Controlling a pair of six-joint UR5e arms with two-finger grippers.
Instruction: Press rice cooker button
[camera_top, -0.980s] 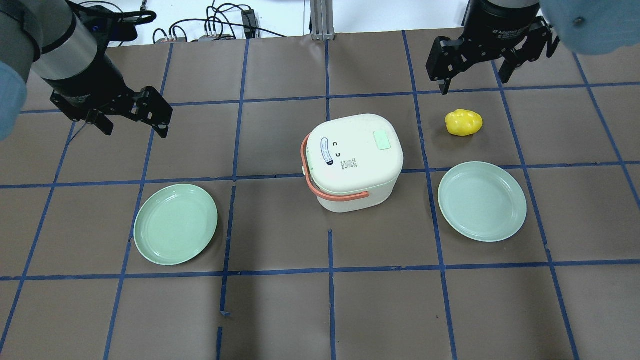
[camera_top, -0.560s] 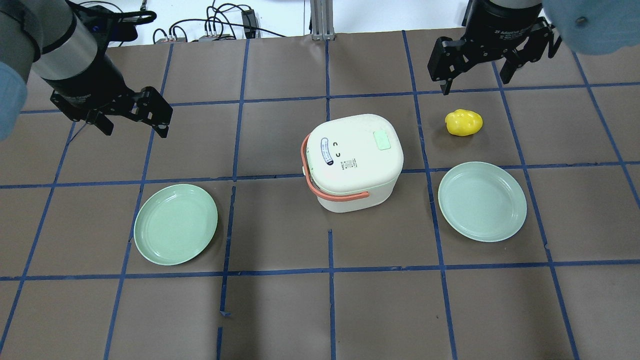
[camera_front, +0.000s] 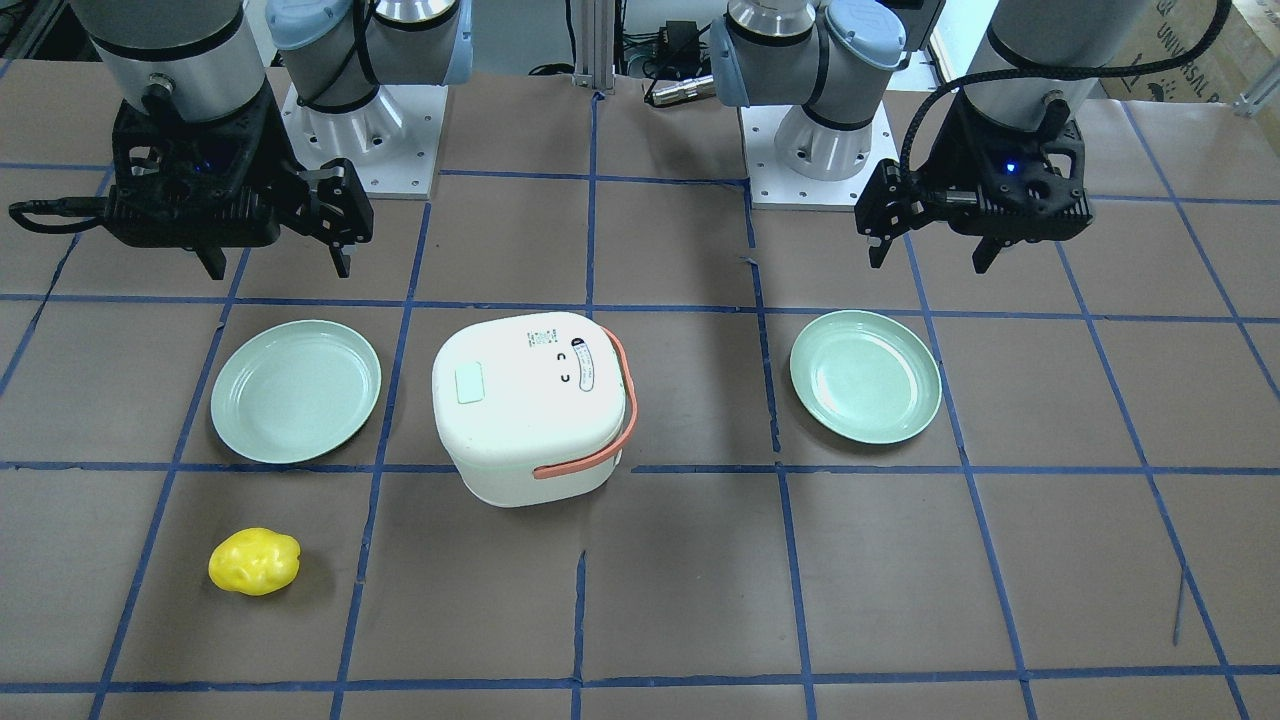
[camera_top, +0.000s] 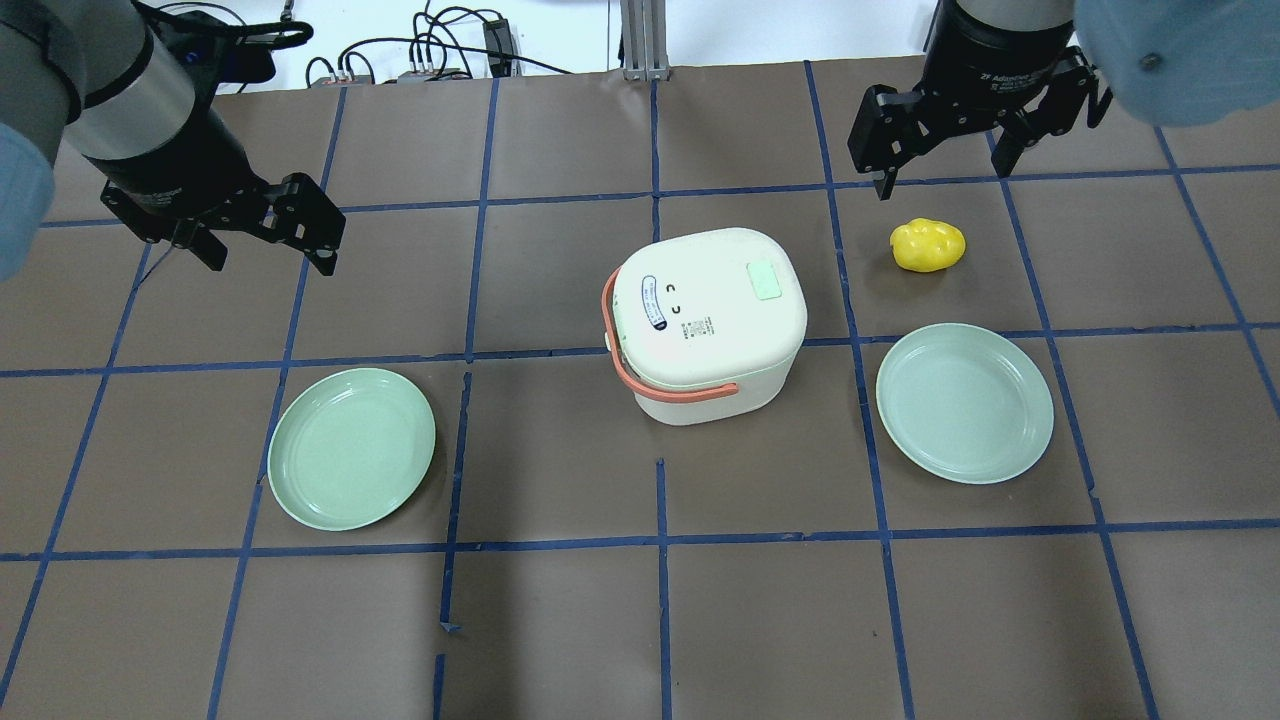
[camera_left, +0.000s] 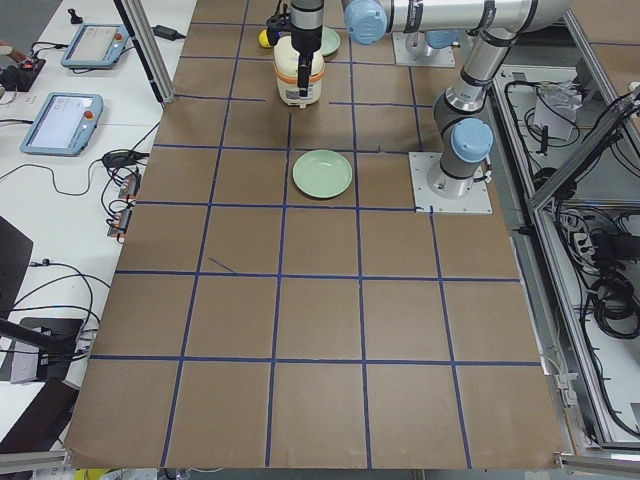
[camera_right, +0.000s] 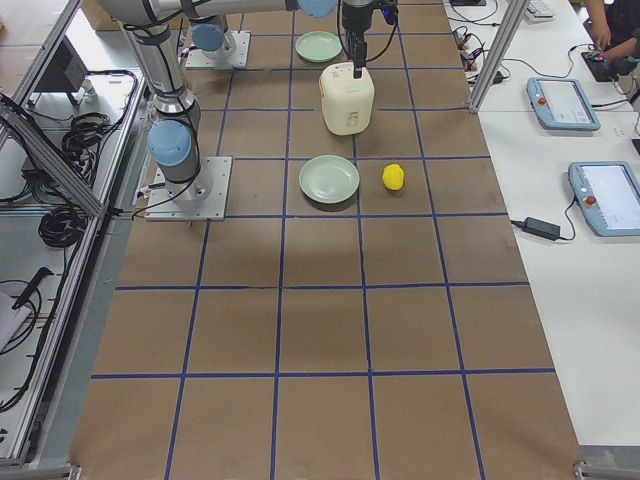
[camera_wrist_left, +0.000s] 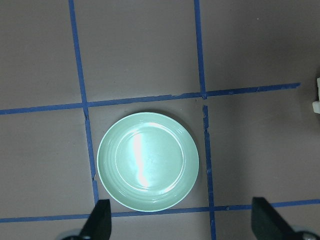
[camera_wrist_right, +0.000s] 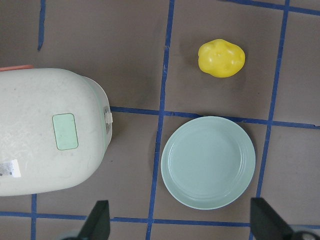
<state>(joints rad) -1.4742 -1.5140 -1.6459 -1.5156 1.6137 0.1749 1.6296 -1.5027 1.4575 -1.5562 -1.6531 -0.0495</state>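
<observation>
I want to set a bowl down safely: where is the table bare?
Bare: the gap between the left green plate and the rice cooker, and the row of squares on the robot's side of both plates. Crowded: the cooker's right, where the right green plate and yellow lumpy object sit close.

**Rice cooker** (camera_top: 705, 320), centre of the overhead view: smooth cream-white plastic shell with a satin sheen; the lid looks faintly speckled in the right wrist view.
**Button** (camera_top: 764, 280): pale green plastic, matt.
**Handle** (camera_top: 690, 392): smooth salmon plastic band.
**Lower-left plate** (camera_top: 351, 448) and **right-side plate** (camera_top: 964, 402): pale green and glossy; the first carries a bright light streak in the left wrist view. Plastic or glazed ware cannot be told.
**Yellow object** (camera_top: 928, 245), upper right: glossy, lumpy skin, plastic-looking.
**Table cover** (camera_top: 560, 620): brown matt paper, flat.
**Blue tape** (camera_top: 662, 600): thin grid strips, ragged in places.
**Left arm** (camera_top: 150, 95), upper left: brushed silver metal sleeve above black matt housing.
</observation>
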